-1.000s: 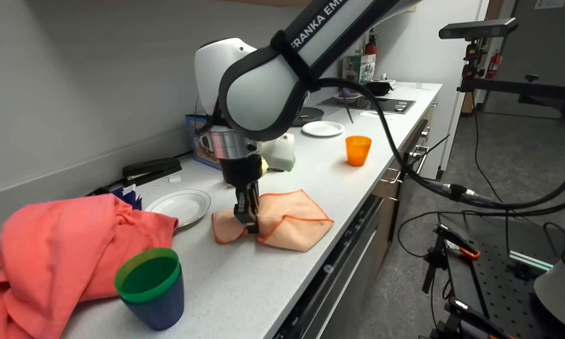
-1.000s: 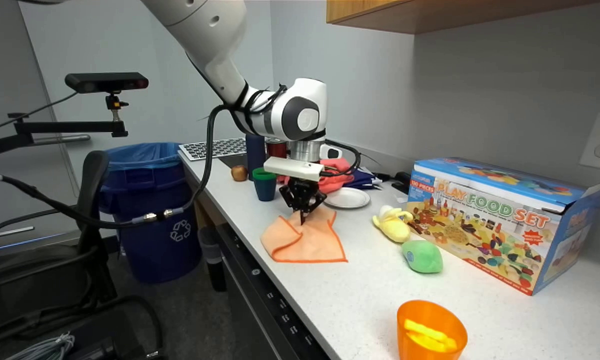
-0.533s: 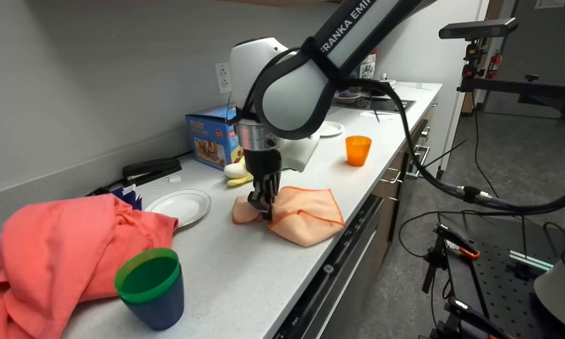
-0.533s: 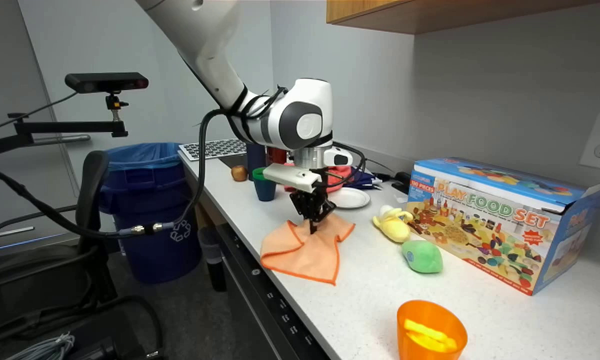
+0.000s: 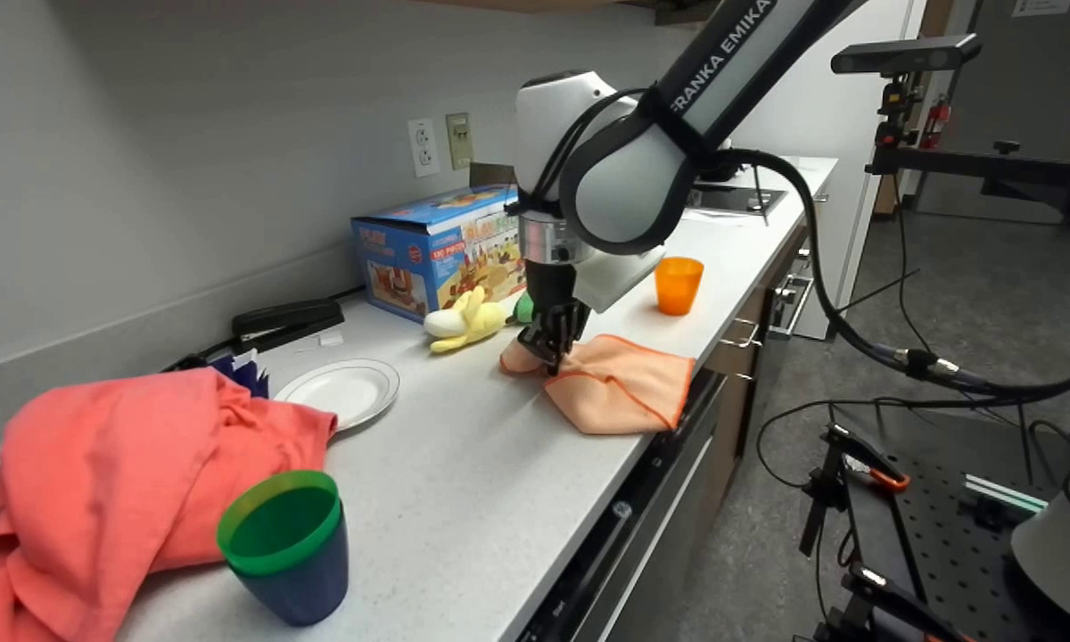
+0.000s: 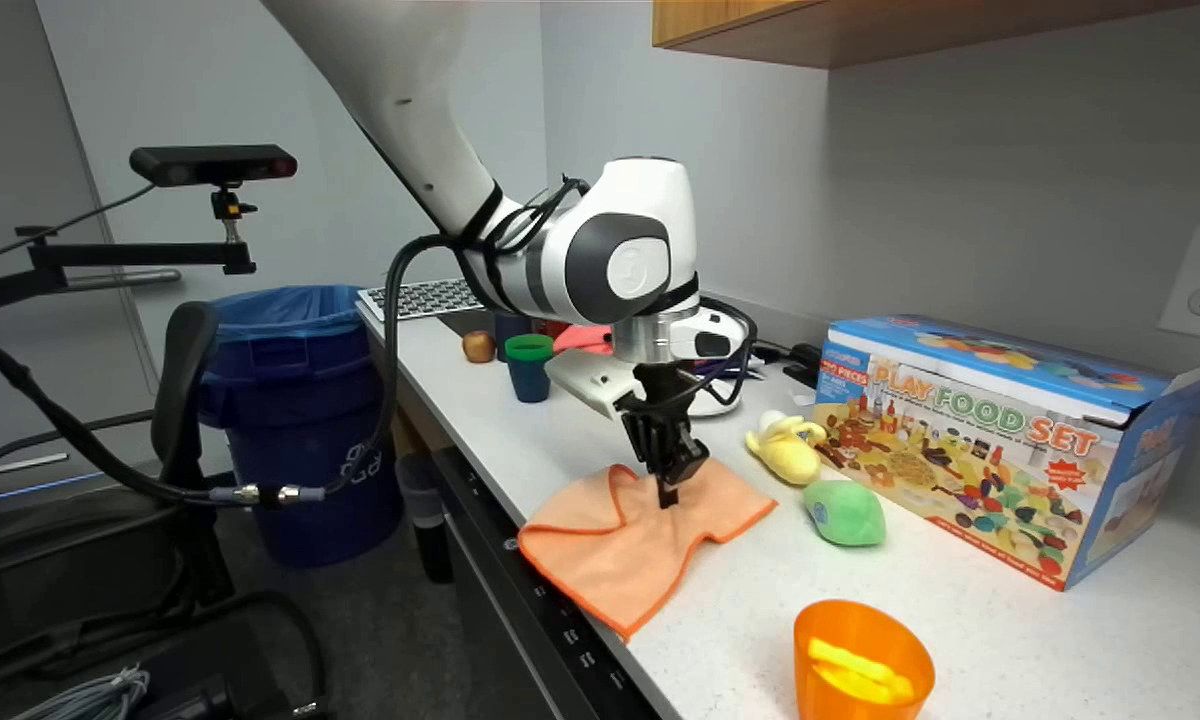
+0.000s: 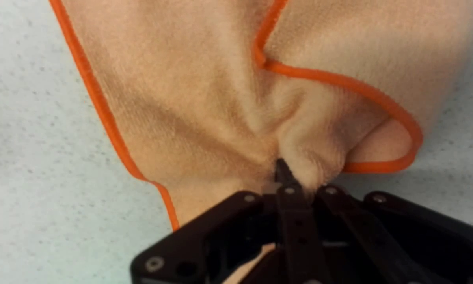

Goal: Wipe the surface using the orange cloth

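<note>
Both my fingers (image 7: 287,177) are pressed together, pinching a fold of the orange cloth (image 7: 161,98), which lies creased on the bench (image 5: 446,517) and partly over its front edge. Beyond it, an orange cup (image 5: 679,287) holds yellow sticks (image 6: 857,674); to my other side, a green cup (image 5: 281,526) sits nested in a blue cup (image 5: 310,584). Off the bench, a blue bin (image 6: 305,420) wears a liner (image 6: 285,312), its contents hidden.

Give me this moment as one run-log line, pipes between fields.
claw shut on orange cloth | cloth on counter, reaching its edge | both moved toward orange cup since earlier frames | wipe under way
</note>
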Robot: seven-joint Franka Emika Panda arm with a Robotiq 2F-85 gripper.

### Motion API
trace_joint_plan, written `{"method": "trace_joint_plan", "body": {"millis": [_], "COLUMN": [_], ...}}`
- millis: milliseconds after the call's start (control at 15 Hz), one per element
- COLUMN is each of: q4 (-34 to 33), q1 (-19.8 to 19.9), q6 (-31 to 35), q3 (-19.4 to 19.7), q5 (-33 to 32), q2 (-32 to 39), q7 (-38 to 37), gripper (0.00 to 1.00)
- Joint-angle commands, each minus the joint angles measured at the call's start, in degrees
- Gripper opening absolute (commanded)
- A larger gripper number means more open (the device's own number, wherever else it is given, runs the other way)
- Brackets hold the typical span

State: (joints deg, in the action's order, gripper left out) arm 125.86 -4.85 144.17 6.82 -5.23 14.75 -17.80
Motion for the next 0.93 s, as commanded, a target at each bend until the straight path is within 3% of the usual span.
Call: {"method": "trace_joint_plan", "body": {"millis": [0, 400, 867], "q4": [5.4, 5.5, -6.3], "q1": [1.0, 2.6, 0.5], "q6": [1.9, 1.7, 1.4], "q3": [2.4, 5.1, -0.7], "q5": [-3.6, -8.3, -6.5], "q2": [-3.1, -4.7, 2.2], "q7": [-7.5, -14.9, -10.5], "gripper": [0.02, 0.02, 0.02]}}
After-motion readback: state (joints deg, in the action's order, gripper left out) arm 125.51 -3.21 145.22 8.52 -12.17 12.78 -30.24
